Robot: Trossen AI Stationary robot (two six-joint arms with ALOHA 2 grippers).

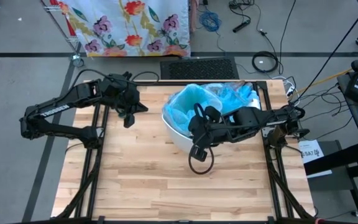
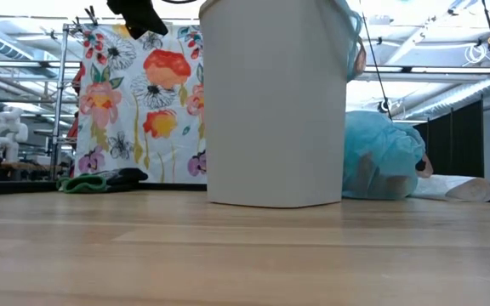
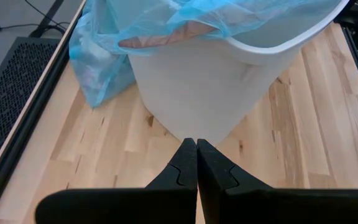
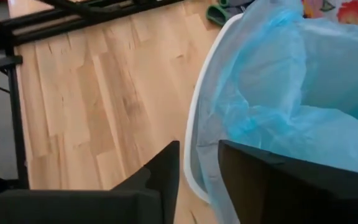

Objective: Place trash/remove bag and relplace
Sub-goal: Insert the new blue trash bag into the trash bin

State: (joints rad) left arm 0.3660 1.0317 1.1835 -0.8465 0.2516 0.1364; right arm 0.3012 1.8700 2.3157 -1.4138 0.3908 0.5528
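Observation:
A white bin stands upright on the table's far middle. A light-blue bag lines it, its film draped over the rim. Behind the bin, at the far right, a stuffed blue bag lies on the wood. The trash itself is hidden. My right gripper is open above the bin's near rim, slanting down, one finger outside the wall and one over the liner. My left gripper is shut and holds nothing. It hangs above the table to the bin's left, pointing at the bin. My right gripper stands with its fingers on either side of the bin's rim and the liner's edge. I cannot tell whether they touch either one.
A black cable loop hangs below the right wrist over the table's middle. A flowered cloth hangs beyond the far edge, with a green thing below it. Bare wood stretches across the near half.

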